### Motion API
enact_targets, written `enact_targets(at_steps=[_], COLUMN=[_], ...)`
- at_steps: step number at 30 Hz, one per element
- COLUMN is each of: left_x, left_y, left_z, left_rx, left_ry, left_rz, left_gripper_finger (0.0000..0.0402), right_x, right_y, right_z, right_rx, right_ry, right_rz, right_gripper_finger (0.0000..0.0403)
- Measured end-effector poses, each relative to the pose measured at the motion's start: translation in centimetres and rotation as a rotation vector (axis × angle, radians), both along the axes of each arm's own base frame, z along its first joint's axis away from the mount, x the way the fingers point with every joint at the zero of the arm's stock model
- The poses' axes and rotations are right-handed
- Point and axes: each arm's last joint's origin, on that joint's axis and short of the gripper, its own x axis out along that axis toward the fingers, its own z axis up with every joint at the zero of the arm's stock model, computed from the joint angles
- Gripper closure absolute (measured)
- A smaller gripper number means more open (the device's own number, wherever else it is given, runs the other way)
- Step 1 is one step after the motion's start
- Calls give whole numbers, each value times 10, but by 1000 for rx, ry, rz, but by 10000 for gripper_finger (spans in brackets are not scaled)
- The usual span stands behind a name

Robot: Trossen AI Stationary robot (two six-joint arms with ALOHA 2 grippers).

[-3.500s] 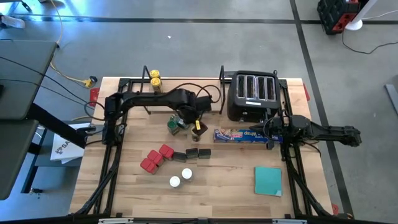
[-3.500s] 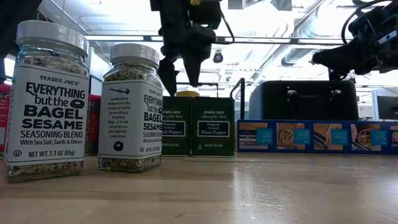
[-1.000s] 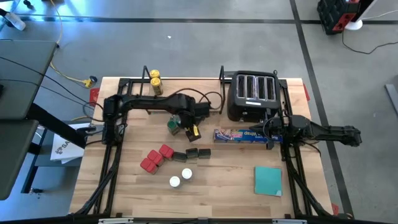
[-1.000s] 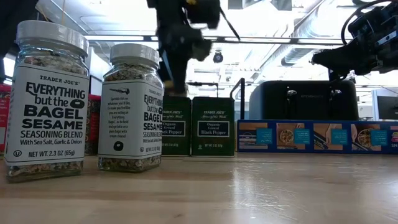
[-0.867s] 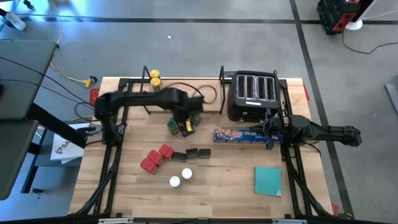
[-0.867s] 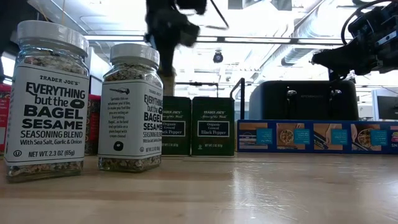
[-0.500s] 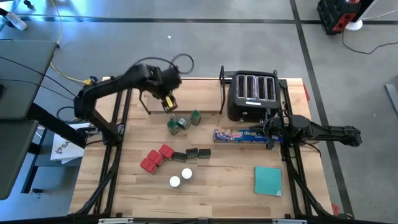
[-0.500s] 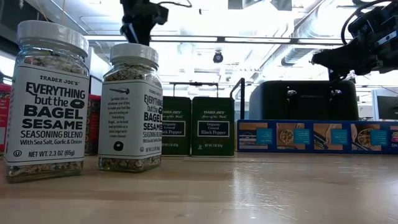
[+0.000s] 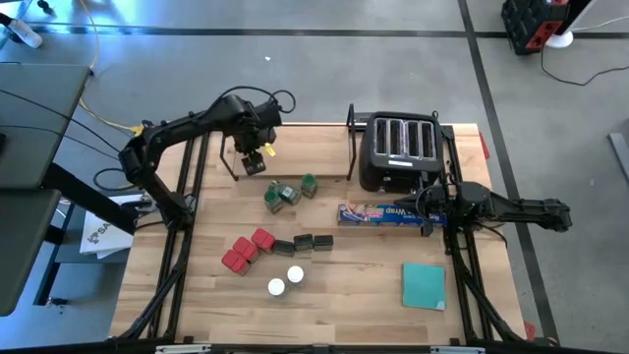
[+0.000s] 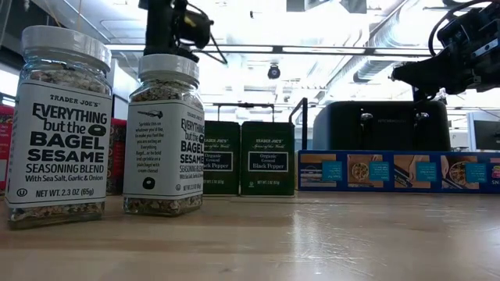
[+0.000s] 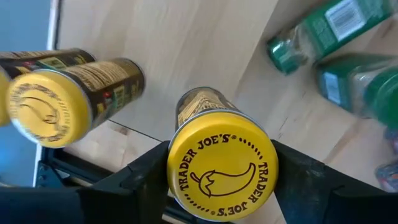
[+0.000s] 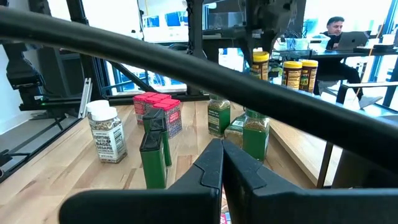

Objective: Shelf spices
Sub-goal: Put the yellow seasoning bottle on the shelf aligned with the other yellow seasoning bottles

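Left gripper (image 11: 221, 180) clamped on round yellow-lidded jar (image 11: 222, 173) over black wire shelf (image 9: 290, 177) — could bump yellow neighbours (image 11: 46, 106), tip. Right gripper (image 12: 222, 163) pressed together, waiting.

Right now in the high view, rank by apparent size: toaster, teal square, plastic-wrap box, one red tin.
1. Toaster
2. Plastic-wrap box and teal square: the long box and the broad square look alike, so unranked
3. Red tin
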Motion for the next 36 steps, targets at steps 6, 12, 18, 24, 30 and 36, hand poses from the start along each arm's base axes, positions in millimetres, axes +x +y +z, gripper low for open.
enact_targets(at_steps=[6, 12, 18, 24, 30, 36], left_x=[-2, -4, -8, -12, -12, -12], left_y=[0, 2, 9, 15, 14, 8], left_z=[-15, -16, -16, -15, -14, -10], left_rx=[12, 86, 119, 203, 222, 247], left_ry=[49, 101, 124, 181, 197, 243], left_rz=[-33, -54, -28, -7, -10, -26], left_gripper_finger=[145, 141, 139, 138, 138, 138], right_x=[0, 0, 0, 0, 0, 0], right_y=[0, 0, 0, 0, 0, 0], right_z=[0, 0, 0, 0, 0, 0], right_rx=[0, 0, 0, 0, 0, 0], right_ry=[0, 0, 0, 0, -1, -1], right_rz=[0, 0, 0, 0, 0, 0], right_gripper_finger=[403, 403, 403, 403, 403, 403])
